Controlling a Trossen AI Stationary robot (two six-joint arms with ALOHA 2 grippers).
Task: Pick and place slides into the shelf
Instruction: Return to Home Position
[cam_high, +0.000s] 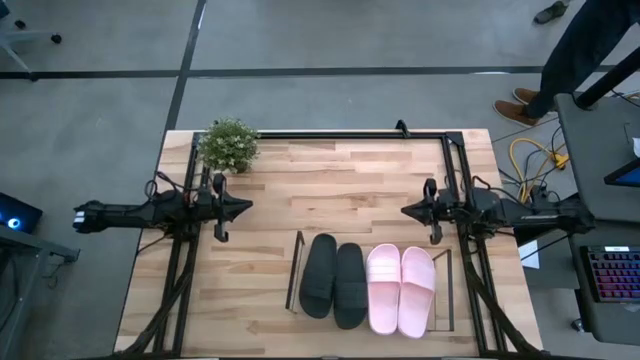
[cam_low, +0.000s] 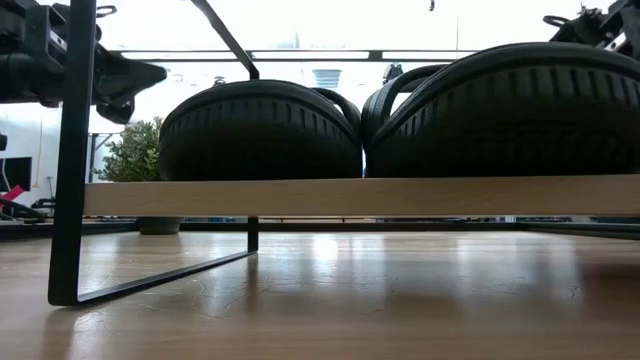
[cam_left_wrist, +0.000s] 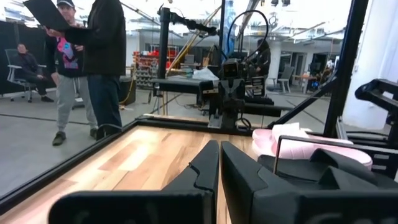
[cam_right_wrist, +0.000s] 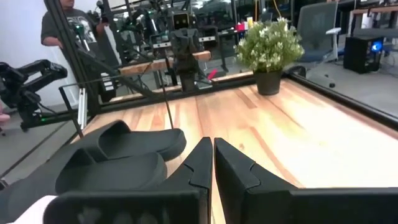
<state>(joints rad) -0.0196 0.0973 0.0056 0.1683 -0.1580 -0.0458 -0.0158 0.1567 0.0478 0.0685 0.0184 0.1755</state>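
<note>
Two matte black slides (cam_high: 333, 279) and two pale pink slides (cam_high: 401, 288) lie side by side, soles down, on the low light-wood shelf (cam_low: 360, 196), which has thin dark metal frames (cam_high: 296, 270) at its ends. The low view shows the black slides (cam_low: 262, 130) on the board. My left gripper (cam_high: 243, 207) hovers over the table's left part, shut and holding nothing. My right gripper (cam_high: 408, 211) hovers over the right part, likewise shut and holding nothing. The right wrist view shows the black slides (cam_right_wrist: 118, 155), and the left wrist view shows the pink slides (cam_left_wrist: 311, 146).
A small potted plant (cam_high: 229, 146) stands near the table's far left corner. A dark frame rail (cam_high: 340, 134) runs along the far edge. Bare wood (cam_high: 330, 195) lies between the two grippers. People (cam_left_wrist: 93, 62) stand in the room beyond the table.
</note>
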